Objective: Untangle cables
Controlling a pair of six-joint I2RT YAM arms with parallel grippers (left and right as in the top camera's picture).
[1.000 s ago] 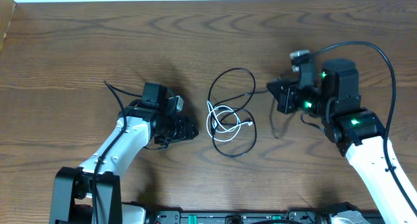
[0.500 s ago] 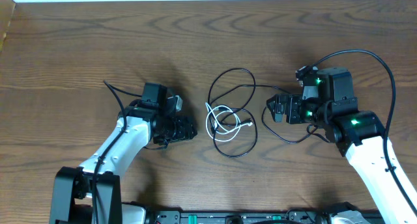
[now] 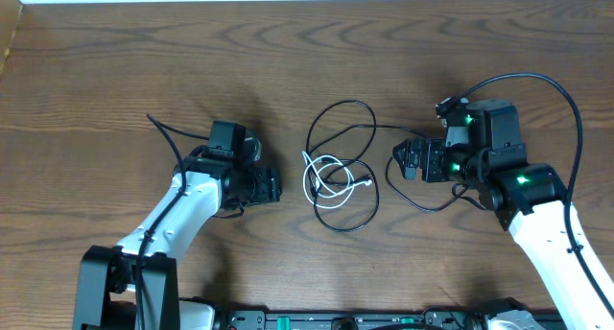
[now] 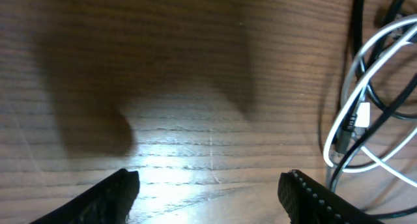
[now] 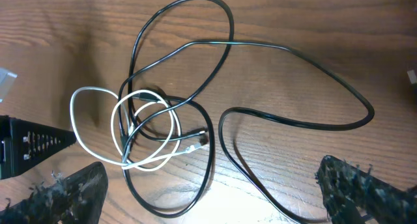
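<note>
Tabletop (image 3: 144, 52), mid-task: cables lie in knot at centre, between both arms. White cable (image 4: 361, 116) coiled, threaded through black cables (image 5: 287, 49); one black strand sweeps out in loose bend toward right arm. Left claw (image 4: 208, 185) spread apart over bare wood just beside knot, holding nothing. Right claw (image 5: 212, 175) wide apart, empty, black strand on wood below it. Judged early: no cord lies free. Number of black cords and over-under crossings unclear; fingertips cropped in wrist views.
</note>
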